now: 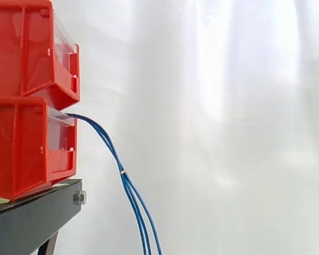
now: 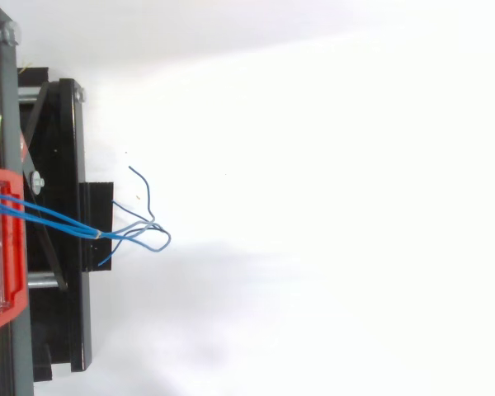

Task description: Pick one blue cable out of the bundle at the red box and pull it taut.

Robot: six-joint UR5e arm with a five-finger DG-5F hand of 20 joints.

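Several thin blue cables [image 1: 112,151] droop slack from the lower red box [image 1: 21,149], bound by a pale tie [image 1: 122,172]. How the hand's fingers stand cannot be told.

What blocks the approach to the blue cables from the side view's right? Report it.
Nothing visible does. The blue cables hang free from the lower red bin, past the black stand, with open space before the white curtain to their right.
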